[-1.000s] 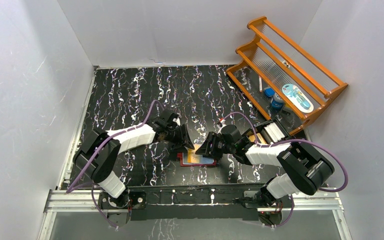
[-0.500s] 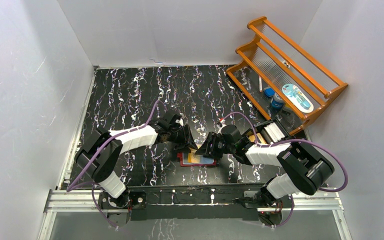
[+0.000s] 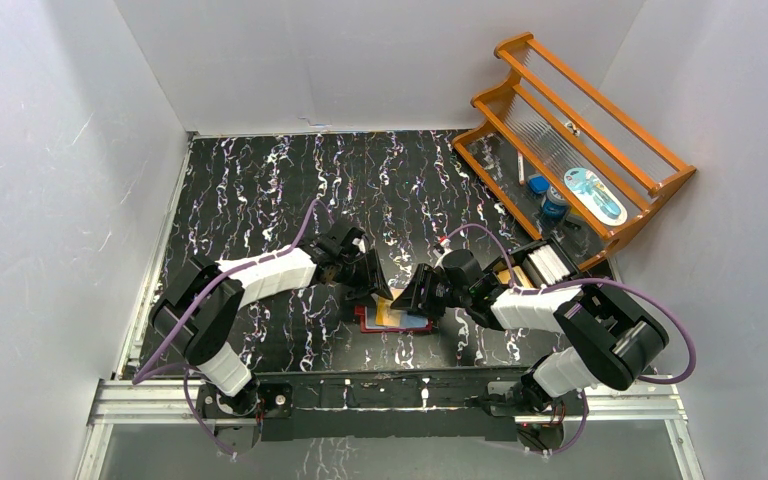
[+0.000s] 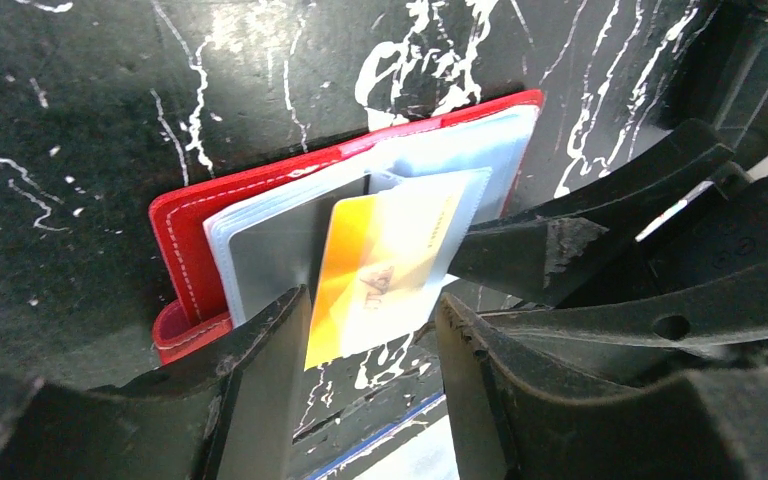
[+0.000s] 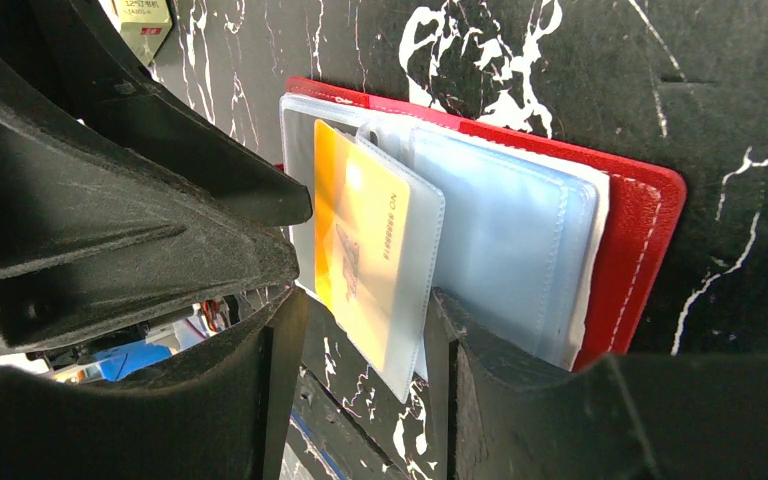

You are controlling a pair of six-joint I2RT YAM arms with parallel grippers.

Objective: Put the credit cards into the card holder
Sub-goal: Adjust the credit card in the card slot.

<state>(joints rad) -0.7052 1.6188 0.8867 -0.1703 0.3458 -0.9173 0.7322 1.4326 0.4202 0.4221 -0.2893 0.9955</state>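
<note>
The dark red card holder (image 4: 185, 230) lies open on the black marbled table, its clear bluish pockets (image 5: 500, 220) fanned out. An orange credit card (image 4: 380, 270) sits partly inside one pocket, its lower end sticking out. My left gripper (image 4: 372, 315) is open, with that free end between its fingers and a small gap on the right side. My right gripper (image 5: 367, 300) is open too and straddles the same pocket and orange card (image 5: 360, 240) from the other side. Its right finger (image 5: 460, 340) rests on the blue pockets. From above, both grippers (image 3: 378, 290) (image 3: 415, 300) meet over the holder (image 3: 370, 322).
A wooden rack (image 3: 580, 130) with small items stands at the back right. A black box holding white things (image 3: 542, 264) sits just behind the right arm. A small yellow carton (image 5: 145, 15) lies beyond the left gripper. White walls enclose the table.
My left gripper has shifted a little right toward the card holder, and its jaws have widened slightly. The right arm and the holder have stayed put.
</note>
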